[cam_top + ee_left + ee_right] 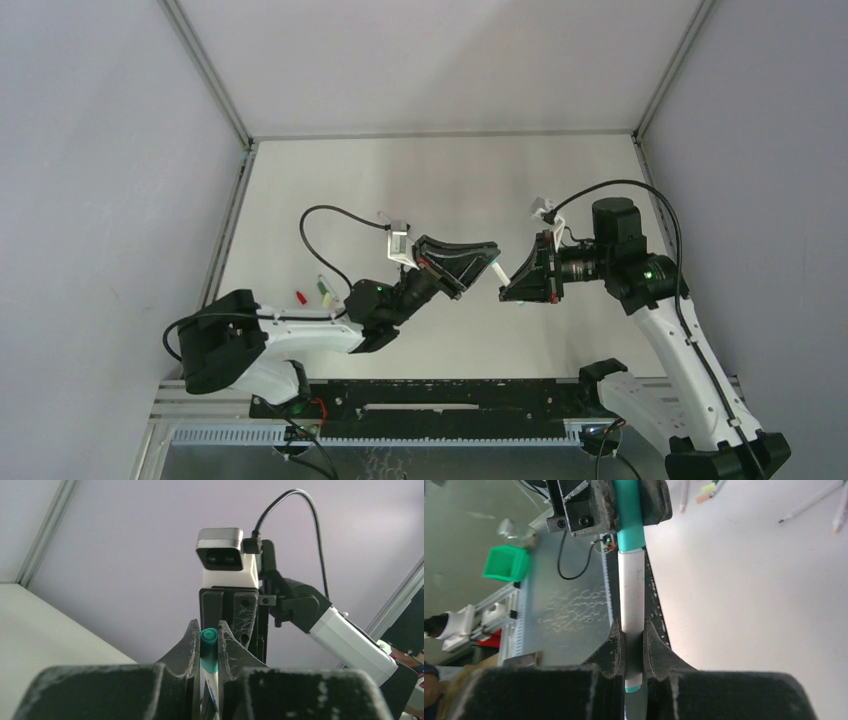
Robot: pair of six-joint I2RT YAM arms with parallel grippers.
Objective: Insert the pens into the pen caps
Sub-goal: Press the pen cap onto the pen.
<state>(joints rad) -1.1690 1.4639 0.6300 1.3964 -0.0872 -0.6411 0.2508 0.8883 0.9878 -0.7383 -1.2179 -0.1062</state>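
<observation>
A white-barrelled pen spans the gap between my two grippers, held above the table. My left gripper is shut on the teal pen cap, which sits over one end of that pen. My right gripper is shut on the white barrel, whose teal rear end shows just behind the fingers. In the top view the left gripper and right gripper meet tip to tip mid-table. More pens lie loose on the table, and loose caps lie at the left.
The right arm's wrist camera faces my left gripper closely. A green bin stands off the table beyond the metal front rail. Grey walls enclose the table on three sides.
</observation>
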